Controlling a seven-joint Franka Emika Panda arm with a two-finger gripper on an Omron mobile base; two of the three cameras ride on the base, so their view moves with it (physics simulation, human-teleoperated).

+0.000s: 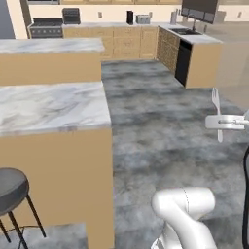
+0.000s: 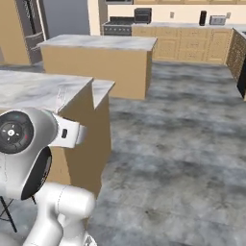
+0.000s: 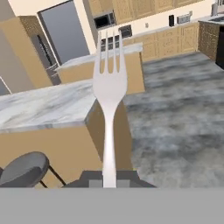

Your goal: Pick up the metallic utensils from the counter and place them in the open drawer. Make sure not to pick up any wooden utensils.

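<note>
Pale silver, the fork (image 1: pixel 217 113) stands upright at the right edge of the left base view, tines up, pinched in the gripper (image 1: pixel 220 121), whose fingers are pressed together on its handle. It hangs in the air above the grey floor (image 1: pixel 155 126), well apart from the counter (image 1: pixel 48 109), whose near right corner lies to the left. A second marble counter (image 1: pixel 48 46) stands behind the first. A dark stool (image 1: pixel 10 189) sits at the lower left, just beside the counter's tan base. Cabinets with a black dishwasher panel (image 1: pixel 183 61) line the far right.

From the right base view, the gripper (image 2: pixel 65 126) shows just below the counter's marble edge in the picture, in front of its tan base, partly behind the arm's big round joint (image 2: pixel 19 144). The fork (image 2: pixel 61 101) is a faint pale sliver rising over the marble edge of the counter (image 2: pixel 33 89); its tines are hard to make out.

Through the hand view, the fork (image 3: pixel 109 92) rises from between the fingertips (image 3: pixel 94 178), clamped around the middle of its handle, tines up. Behind it lie the counter (image 3: pixel 43 107), the stool (image 3: pixel 24 168) at the lower left, and the floor (image 3: pixel 175 113) to the right.
</note>
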